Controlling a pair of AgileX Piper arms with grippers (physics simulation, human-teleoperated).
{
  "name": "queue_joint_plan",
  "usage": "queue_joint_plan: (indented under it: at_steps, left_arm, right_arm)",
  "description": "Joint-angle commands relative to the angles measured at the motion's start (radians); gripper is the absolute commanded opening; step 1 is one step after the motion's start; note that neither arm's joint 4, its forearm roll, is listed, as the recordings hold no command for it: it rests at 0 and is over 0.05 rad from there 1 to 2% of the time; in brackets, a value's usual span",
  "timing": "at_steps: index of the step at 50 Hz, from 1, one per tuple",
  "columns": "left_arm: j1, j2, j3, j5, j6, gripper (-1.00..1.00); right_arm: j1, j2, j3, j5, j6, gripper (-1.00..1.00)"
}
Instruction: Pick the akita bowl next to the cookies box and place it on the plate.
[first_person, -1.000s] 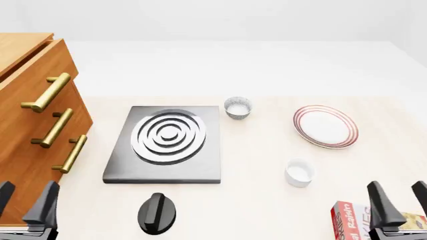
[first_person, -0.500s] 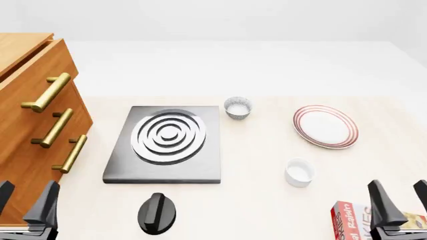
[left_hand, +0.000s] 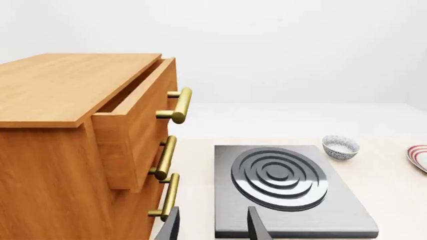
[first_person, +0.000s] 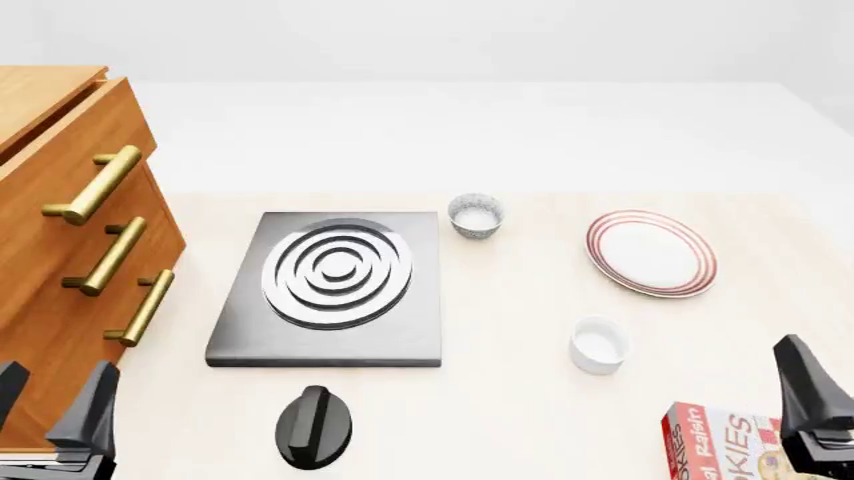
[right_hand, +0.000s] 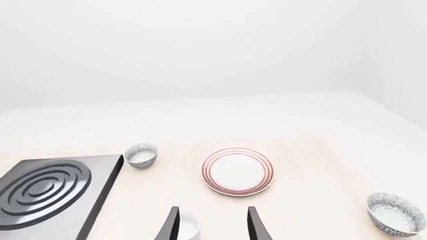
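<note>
We see the task barely begun: both our grippers hold nothing. The right gripper (right_hand: 211, 225) has its fingers spread, as does the left gripper (left_hand: 212, 227). The target akita bowl (right_hand: 396, 212) sits on the table at the far right, outside the front view, near the cookies box (first_person: 737, 445). The plate (first_person: 651, 252) is bare.

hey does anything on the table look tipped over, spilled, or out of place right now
Nothing is spilled, tipped or broken. The one irregular detail: the top drawer of the wooden cabinet stands partly pulled out, while the two below sit shut. Both patterned bowls, the white cup and the plate sit upright.
</note>
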Motion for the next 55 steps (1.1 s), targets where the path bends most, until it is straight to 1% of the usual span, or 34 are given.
queue_joint_plan:
  at_steps: [1, 2, 3, 4, 5, 6, 8, 13, 14, 17, 18, 20, 21, 22, 24, 26, 32, 34, 38, 39, 41, 47, 48, 55]
  left_arm:
    - [0.000, 0.000, 0.000, 0.000, 0.000, 1.00]
    - [0.000, 0.000, 0.000, 0.000, 0.000, 1.00]
    - [0.000, 0.000, 0.000, 0.000, 0.000, 1.00]
    - [0.000, 0.000, 0.000, 0.000, 0.000, 1.00]
    - [0.000, 0.000, 0.000, 0.000, 0.000, 1.00]
    - [0.000, 0.000, 0.000, 0.000, 0.000, 1.00]
    - [0.000, 0.000, 0.000, 0.000, 0.000, 1.00]
    - [0.000, 0.000, 0.000, 0.000, 0.000, 1.00]
    - [0.000, 0.000, 0.000, 0.000, 0.000, 1.00]
    - [0.000, 0.000, 0.000, 0.000, 0.000, 1.00]
    - [0.000, 0.000, 0.000, 0.000, 0.000, 1.00]
    - [0.000, 0.000, 0.000, 0.000, 0.000, 1.00]
    - [0.000, 0.000, 0.000, 0.000, 0.000, 1.00]
    - [0.000, 0.000, 0.000, 0.000, 0.000, 1.00]
    - [0.000, 0.000, 0.000, 0.000, 0.000, 1.00]
    - [0.000, 0.000, 0.000, 0.000, 0.000, 1.00]
    - [0.000, 0.000, 0.000, 0.000, 0.000, 1.00]
    - [0.000, 0.000, 0.000, 0.000, 0.000, 1.00]
    - [0.000, 0.000, 0.000, 0.000, 0.000, 1.00]
    - [0.000, 0.000, 0.000, 0.000, 0.000, 1.00]
    - [0.000, 0.000, 0.000, 0.000, 0.000, 1.00]
    - [0.000, 0.000, 0.000, 0.000, 0.000, 1.00]
    - [0.000, 0.000, 0.000, 0.000, 0.000, 1.00]
    - [0.000, 0.000, 0.000, 0.000, 0.000, 1.00]
  right_arm:
    - [-0.036, 0.069, -0.158, 0.127, -0.003, 1.00]
    - [-0.036, 0.069, -0.158, 0.127, -0.003, 1.00]
    - [-0.040, 0.079, -0.200, 0.162, -0.002, 1.00]
    - [-0.049, 0.115, -0.208, 0.163, -0.007, 1.00]
    - [-0.043, 0.107, -0.233, 0.183, -0.006, 1.00]
    - [-0.040, 0.134, -0.245, 0.194, -0.004, 1.00]
    - [-0.051, 0.147, -0.259, 0.202, -0.013, 1.00]
    - [-0.065, 0.184, -0.354, 0.268, -0.035, 1.00]
    - [-0.074, 0.217, -0.372, 0.281, -0.043, 1.00]
    - [-0.083, 0.249, -0.415, 0.310, -0.045, 1.00]
    - [-0.088, 0.275, -0.429, 0.318, -0.035, 1.00]
    - [-0.088, 0.279, -0.445, 0.327, -0.033, 1.00]
    - [-0.116, 0.316, -0.473, 0.343, -0.057, 1.00]
    - [-0.116, 0.317, -0.474, 0.343, -0.057, 1.00]
    - [-0.131, 0.334, -0.510, 0.359, -0.057, 1.00]
    - [-0.163, 0.376, -0.535, 0.372, -0.069, 1.00]
    - [-0.195, 0.434, -0.613, 0.420, -0.057, 1.00]
    - [-0.222, 0.473, -0.624, 0.427, -0.071, 1.00]
    - [-0.242, 0.505, -0.658, 0.445, -0.072, 1.00]
    - [-0.253, 0.517, -0.689, 0.459, -0.076, 1.00]
    - [-0.269, 0.542, -0.693, 0.464, -0.080, 1.00]
    - [-0.284, 0.588, -0.744, 0.486, -0.091, 1.00]
    - [-0.298, 0.610, -0.748, 0.489, -0.103, 1.00]
    - [-0.326, 0.655, -0.798, 0.500, -0.098, 1.00]
